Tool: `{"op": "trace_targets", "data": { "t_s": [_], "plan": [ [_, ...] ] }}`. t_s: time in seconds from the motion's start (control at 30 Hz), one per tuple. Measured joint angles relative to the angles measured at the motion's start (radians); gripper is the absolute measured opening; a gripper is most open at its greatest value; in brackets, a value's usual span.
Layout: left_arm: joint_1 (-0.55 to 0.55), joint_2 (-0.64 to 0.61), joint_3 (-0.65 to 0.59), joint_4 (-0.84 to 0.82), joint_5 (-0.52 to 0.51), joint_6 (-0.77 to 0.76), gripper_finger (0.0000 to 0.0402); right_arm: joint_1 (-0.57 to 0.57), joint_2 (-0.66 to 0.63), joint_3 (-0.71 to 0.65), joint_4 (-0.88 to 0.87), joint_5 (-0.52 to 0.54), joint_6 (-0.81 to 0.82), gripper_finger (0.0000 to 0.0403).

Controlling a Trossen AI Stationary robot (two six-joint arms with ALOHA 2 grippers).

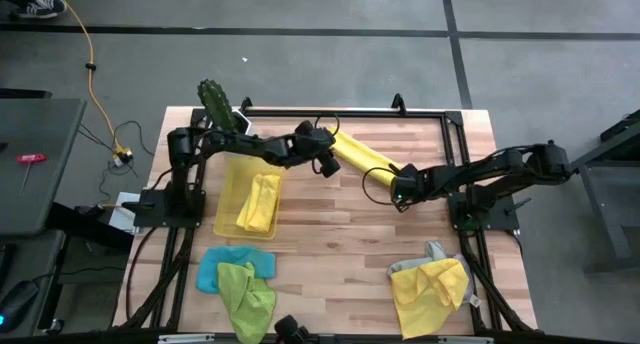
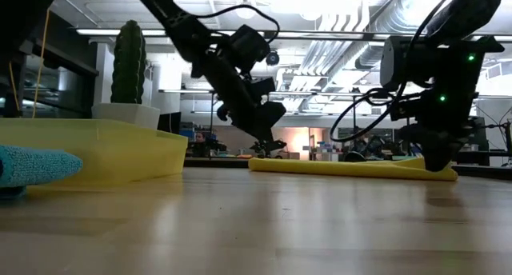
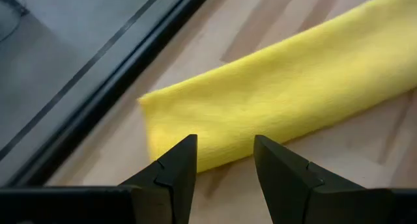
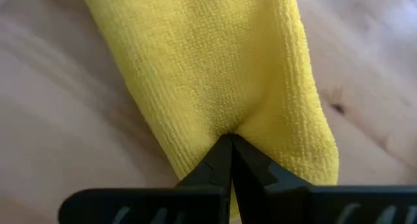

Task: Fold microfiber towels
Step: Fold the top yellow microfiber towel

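A bright yellow microfiber towel (image 1: 365, 156), folded into a long narrow strip, lies flat on the table at the far middle. It also shows in the low view (image 2: 352, 167). My left gripper (image 3: 225, 152) is open just over the strip's far-left end (image 3: 195, 120); in the high view my left gripper (image 1: 328, 164) sits at that end. My right gripper (image 4: 229, 146) is shut on the strip's other end, toward the table's right (image 1: 400, 184). My right gripper pinches the strip's right end (image 4: 228, 129) between its two shut fingertips, in the middle of the strip's width. The fingers come slanting down from the table's right and lie along the strip. The cloth puckers at the tips. The strip lies on the table (image 2: 416, 169).
A translucent yellow tray (image 1: 228, 199) at the left holds a folded yellow towel (image 1: 258, 204). Light blue (image 1: 212, 269) and lime green (image 1: 248, 296) towels lie front left, a yellow (image 1: 430, 289) and a grey (image 1: 432, 252) one front right. A cactus pot (image 1: 215, 102) and a black frame rail (image 1: 380, 111) stand at the far edge.
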Motion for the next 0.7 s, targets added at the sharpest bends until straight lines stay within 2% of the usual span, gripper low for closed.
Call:
{"op": "trace_targets", "data": {
  "t_s": [0.13, 0.3, 0.47, 0.7],
  "plan": [
    [0.037, 0.000, 0.054, -0.071, 0.011, 0.041, 0.0120, 0.006, -0.042, 0.000, -0.017, 0.014, 0.008, 0.0000],
    [0.116, 0.000, 0.113, -0.165, 0.151, 0.051, 0.0075, -0.007, -0.095, 0.000, -0.023, 0.073, 0.022, 0.0000],
    [0.176, 0.001, 0.164, -0.253, 0.272, 0.063, 0.0010, -0.027, -0.132, 0.000, -0.019, 0.119, 0.039, 0.0000],
    [0.207, 0.119, 0.319, -0.436, 0.349, 0.091, 0.0001, -0.059, -0.167, 0.000, 0.039, 0.118, -0.023, 0.0000]
  ]
}}
